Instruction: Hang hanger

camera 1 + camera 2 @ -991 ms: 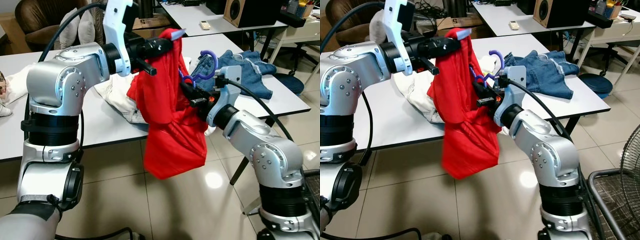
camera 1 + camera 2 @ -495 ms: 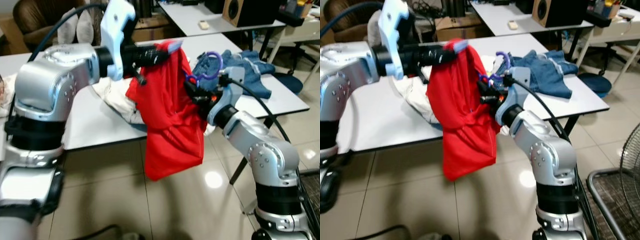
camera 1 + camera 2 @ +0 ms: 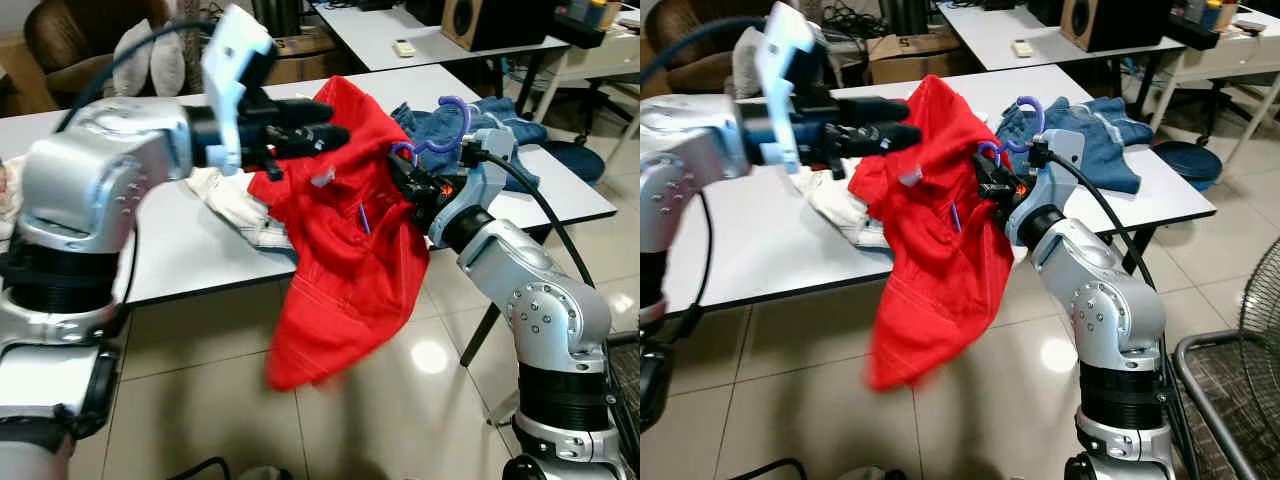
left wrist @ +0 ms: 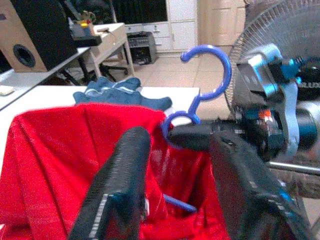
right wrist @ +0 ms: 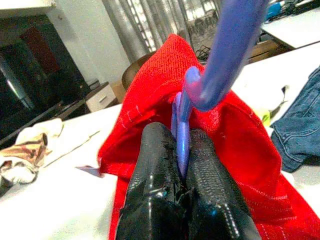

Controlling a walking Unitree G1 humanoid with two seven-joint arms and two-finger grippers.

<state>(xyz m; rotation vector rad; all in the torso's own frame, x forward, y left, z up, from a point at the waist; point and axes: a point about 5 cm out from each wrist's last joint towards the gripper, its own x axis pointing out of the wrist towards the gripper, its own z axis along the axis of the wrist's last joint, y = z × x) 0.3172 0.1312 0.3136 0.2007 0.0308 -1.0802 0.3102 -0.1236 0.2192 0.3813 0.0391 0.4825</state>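
Two grippers meet over the near edge of a white table, with a red garment between them. On the left, the left gripper reaches rightward from its silver arm, its two black fingers spread apart with the red cloth bunched between and below them; whether they touch the cloth I cannot tell. Just behind that arm a white garment lies crumpled on the table top.

In the middle, the red garment is lifted at its upper edge and hangs down past the near table edge toward the tiled floor, its lower hem blurred. A short piece of purple bar shows through the fabric.

Right of it, the right gripper points leftward into the cloth. In the right wrist view its fingers are pressed together on the thin purple stem of the hanger, clamping it. The hanger's open hook rises above the gripper, its shoulders buried inside the red garment.

Farther right and behind, blue jeans lie heaped on the far right part of the table. Beyond, another white table carries a black speaker, and at the far left stands a brown armchair.
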